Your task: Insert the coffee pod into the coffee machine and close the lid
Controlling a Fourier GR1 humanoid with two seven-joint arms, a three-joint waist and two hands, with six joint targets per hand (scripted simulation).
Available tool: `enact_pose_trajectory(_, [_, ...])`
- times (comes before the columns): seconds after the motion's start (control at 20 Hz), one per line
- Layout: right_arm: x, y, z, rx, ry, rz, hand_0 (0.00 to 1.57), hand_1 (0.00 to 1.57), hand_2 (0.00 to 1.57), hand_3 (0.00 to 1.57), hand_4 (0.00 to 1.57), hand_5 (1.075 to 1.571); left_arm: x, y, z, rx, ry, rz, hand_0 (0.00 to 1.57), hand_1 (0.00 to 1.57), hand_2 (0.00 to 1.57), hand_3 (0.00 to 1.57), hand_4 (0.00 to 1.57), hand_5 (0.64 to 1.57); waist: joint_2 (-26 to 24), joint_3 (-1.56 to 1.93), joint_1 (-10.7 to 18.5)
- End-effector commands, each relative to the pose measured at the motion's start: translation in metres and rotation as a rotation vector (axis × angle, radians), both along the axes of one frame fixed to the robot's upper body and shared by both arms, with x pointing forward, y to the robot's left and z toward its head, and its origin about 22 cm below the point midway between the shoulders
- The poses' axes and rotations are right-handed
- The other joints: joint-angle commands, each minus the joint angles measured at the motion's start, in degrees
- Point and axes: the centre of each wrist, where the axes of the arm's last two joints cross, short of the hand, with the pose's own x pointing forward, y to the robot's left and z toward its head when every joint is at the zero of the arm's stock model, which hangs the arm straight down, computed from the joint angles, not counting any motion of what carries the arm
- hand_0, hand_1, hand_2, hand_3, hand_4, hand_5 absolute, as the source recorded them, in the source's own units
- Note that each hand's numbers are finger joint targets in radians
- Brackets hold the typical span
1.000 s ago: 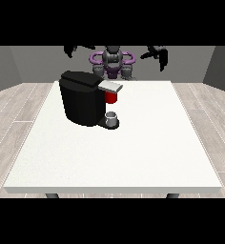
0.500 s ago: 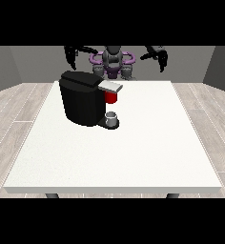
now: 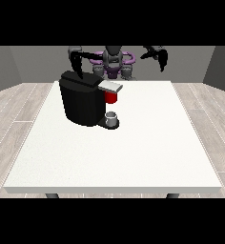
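A black coffee machine [image 3: 81,101] stands on the white table [image 3: 133,143], left of centre. Its grey lid [image 3: 110,86] juts out to the right over a red pod holder [image 3: 111,97]. A small grey cup [image 3: 112,118] sits on the machine's base below it. The hand at the view's left [image 3: 77,62] hangs just above the machine's back top, fingers pointing down. The hand at the view's right [image 3: 160,56] is raised in the air over the table's far right edge, holding nothing that I can see. No separate coffee pod shows on the table.
The robot's grey and purple torso [image 3: 114,62] stands behind the table's far edge. Bare white table surface stretches in front of and to the right of the machine. Wooden floor surrounds the table.
One hand has come down and forward. The hand at the view's left has dropped towards the machine's top; the hand at the view's right has stayed about where it was.
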Motion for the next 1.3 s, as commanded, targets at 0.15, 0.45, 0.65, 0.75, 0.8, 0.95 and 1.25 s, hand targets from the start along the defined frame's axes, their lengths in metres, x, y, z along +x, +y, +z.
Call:
enact_pose_trajectory(0.15, [0.014,0.021,0.021,-0.029,-0.054,0.100,0.00,0.00,0.00,0.00,0.00,1.571,-0.002,0.041,0.017,0.019,-0.082,0.092,0.00,0.00,0.00,0.00,0.38,1.571,4.12,-0.01,-2.82])
enact_pose_trajectory(0.45, [0.025,0.018,0.033,-0.054,-0.088,0.127,0.00,0.00,0.00,0.00,0.08,1.571,-0.015,0.011,0.008,0.040,-0.086,0.093,0.00,0.00,0.00,0.00,0.31,1.571,6.15,0.00,-1.93])
enact_pose_trajectory(0.65, [0.032,0.040,0.045,-0.072,-0.093,0.134,0.00,0.00,0.00,0.00,0.16,1.571,-0.017,0.033,0.015,0.051,-0.070,0.067,0.00,0.00,0.00,0.00,0.36,1.571,5.69,-0.01,-0.66])
enact_pose_trajectory(0.75, [0.031,0.044,0.040,-0.107,-0.123,0.146,0.00,0.00,0.00,0.00,0.20,1.571,-0.009,0.044,0.025,0.051,-0.067,0.092,0.00,0.00,0.00,0.00,0.35,1.571,6.85,-0.01,-1.79])
enact_pose_trajectory(0.8, [0.036,0.047,0.050,-0.115,-0.144,0.149,0.00,0.00,0.00,0.00,0.21,1.571,-0.014,0.028,0.020,0.049,-0.057,0.054,0.00,0.00,0.00,0.00,0.34,1.571,6.59,0.00,0.03])
enact_pose_trajectory(0.95, [0.041,0.054,0.063,-0.159,-0.148,0.153,0.00,0.00,0.00,0.00,0.12,1.571,-0.019,0.020,0.013,0.048,-0.051,0.072,0.00,0.00,0.00,0.00,0.37,1.571,6.30,-0.01,0.86])
enact_pose_trajectory(1.25, [0.043,0.088,0.067,-0.178,-0.188,0.241,0.00,0.00,0.00,0.00,0.00,1.571,-0.009,0.024,0.026,0.048,-0.053,0.079,0.00,0.00,0.00,0.00,0.33,1.571,7.27,-0.01,-0.36])
